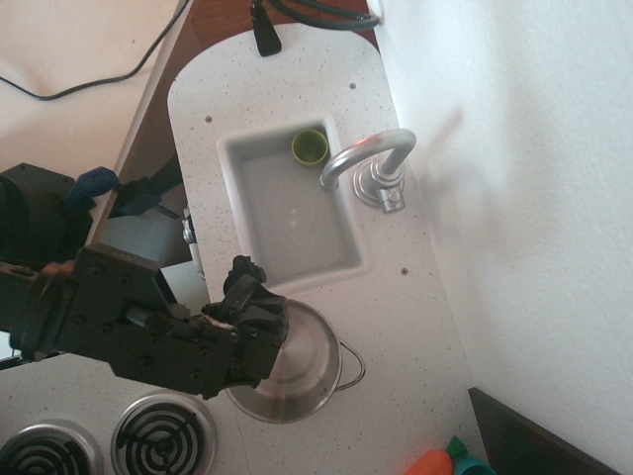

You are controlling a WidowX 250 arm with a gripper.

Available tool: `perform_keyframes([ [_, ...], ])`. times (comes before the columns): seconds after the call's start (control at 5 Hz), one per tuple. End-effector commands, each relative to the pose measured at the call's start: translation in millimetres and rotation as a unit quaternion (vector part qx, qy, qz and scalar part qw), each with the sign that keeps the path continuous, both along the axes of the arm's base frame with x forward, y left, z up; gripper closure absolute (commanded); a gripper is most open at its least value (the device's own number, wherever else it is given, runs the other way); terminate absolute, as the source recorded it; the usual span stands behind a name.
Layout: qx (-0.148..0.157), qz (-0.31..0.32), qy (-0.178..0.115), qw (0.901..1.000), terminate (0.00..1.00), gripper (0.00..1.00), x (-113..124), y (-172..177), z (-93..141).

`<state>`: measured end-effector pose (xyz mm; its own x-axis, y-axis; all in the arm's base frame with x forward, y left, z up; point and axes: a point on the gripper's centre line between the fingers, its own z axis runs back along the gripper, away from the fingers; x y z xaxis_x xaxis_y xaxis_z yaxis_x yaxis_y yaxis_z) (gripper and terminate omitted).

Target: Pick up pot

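The pot (302, 368) is a round shiny steel pot with a thin wire loop handle (352, 364) on its right side. It stands on the white counter in front of the sink, right of the stove burners. My black gripper (253, 300) reaches in from the left and sits over the pot's upper left rim, hiding that part of the rim and the left handle. Its dark fingers (242, 271) merge with the arm, so I cannot tell how the jaws stand or whether they grip the rim.
A small olive-green cup (310, 146) sits in the far corner of the sink (237, 148). The silver faucet (367, 158) arches over the sink's right edge. Two stove burners (163, 435) lie at the bottom left. An orange toy carrot (432, 463) lies at the bottom right. The wall runs along the right.
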<state>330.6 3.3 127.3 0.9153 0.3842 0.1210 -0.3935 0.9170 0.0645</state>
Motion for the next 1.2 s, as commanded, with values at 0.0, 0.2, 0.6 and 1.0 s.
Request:
perform_keyframes([
  [0.0, 0.000, 0.000, 0.000, 1.0000, 0.00, 0.00, 0.0, 0.0, 0.0],
  [0.2, -0.003, 0.000, 0.003, 1.0000, 0.00, 0.00, 1.8, -1.0, -7.6],
  [0.6, -0.025, 0.020, 0.003, 0.9995, 0.00, 0.00, 7.3, -7.7, -34.1],
  [1.0, -0.021, 0.027, 0.011, 0.9994, 0.00, 0.00, 2.8, -7.2, -46.6],
])
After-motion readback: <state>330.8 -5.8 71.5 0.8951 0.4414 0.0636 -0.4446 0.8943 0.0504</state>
